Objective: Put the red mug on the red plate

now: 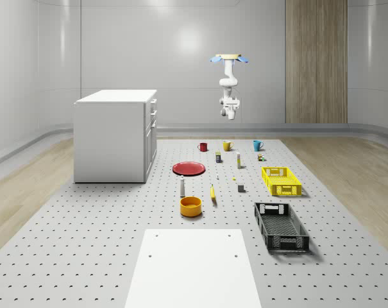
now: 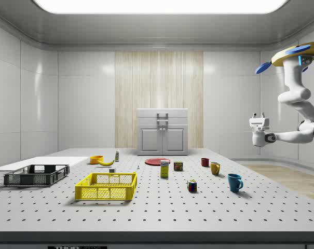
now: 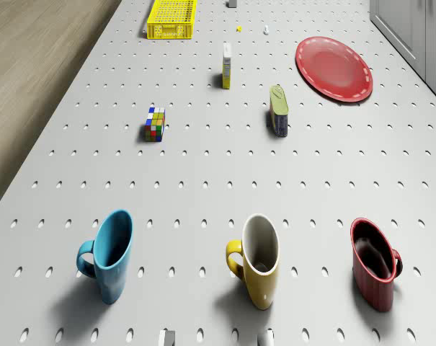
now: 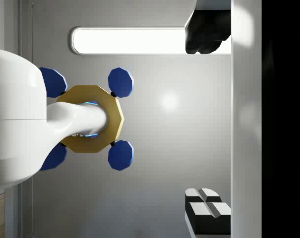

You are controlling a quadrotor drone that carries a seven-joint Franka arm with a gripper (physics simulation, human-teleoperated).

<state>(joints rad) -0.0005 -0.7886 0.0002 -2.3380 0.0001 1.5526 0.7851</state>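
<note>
The drone (image 1: pixel 229 59) hovers high above the perforated grey table's (image 1: pixel 104 237) far edge, its gripper (image 2: pixel 258 122) way up with fingers I can't tell apart or together, so the upright glossy red mug (image 3: pixel 375 263) sits far below it, mouth up, handle toward the white cabinet (image 1: pixel 113 135), near the flat red plate (image 3: pixel 334 68).

The drone (image 2: pixel 294 54) hovered high at the side view's right, beyond the bench (image 2: pixel 157 207) edge, its arm bent down and leftward. The tool (image 2: pixel 259 117) hung well above the red mug (image 2: pixel 205 162), yellow mug (image 2: pixel 215 168) and blue mug (image 2: pixel 234 182). The red plate (image 2: pixel 157 162) lay left of the red mug, apart from it.
</note>
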